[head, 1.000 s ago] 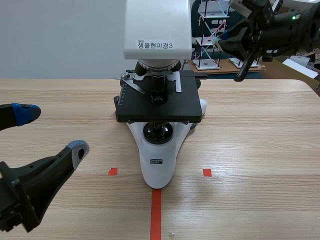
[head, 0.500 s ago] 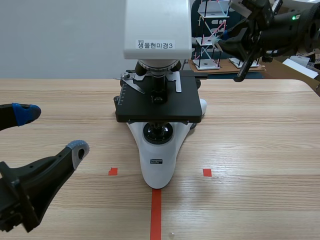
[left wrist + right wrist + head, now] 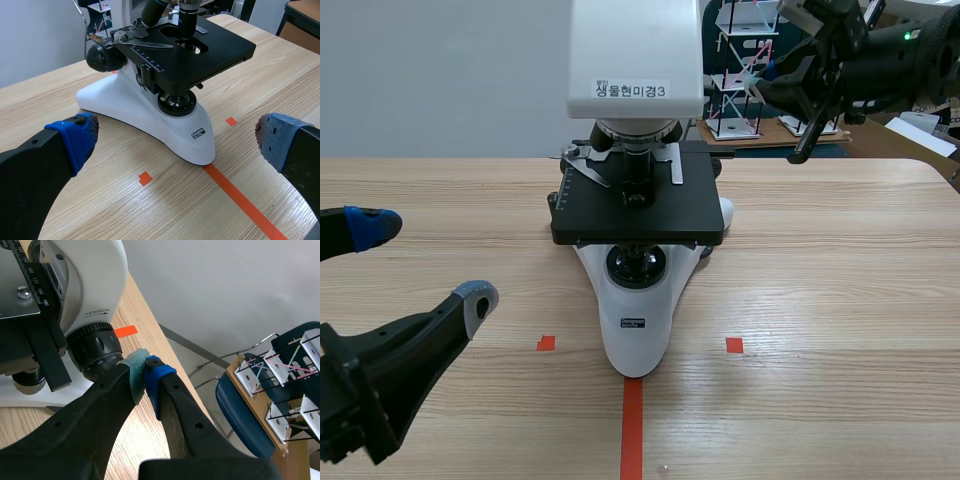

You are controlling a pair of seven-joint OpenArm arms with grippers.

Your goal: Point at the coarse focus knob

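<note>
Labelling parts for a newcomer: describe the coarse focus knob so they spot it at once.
Find the white microscope on the table. On its side, under the word TENSION, just ahead of the right end effector, sits the coarse focus knob: a broad black ribbed dial with white numbers, unlike the small grey knob beneath the stage.

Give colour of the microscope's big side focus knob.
Focus knob: black with white scale marks, best in the right wrist view.

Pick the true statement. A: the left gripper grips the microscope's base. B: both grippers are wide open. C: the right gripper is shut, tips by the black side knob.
C: the right gripper is shut, its tip beside the black knob on the microscope; the left gripper stands open.
</note>
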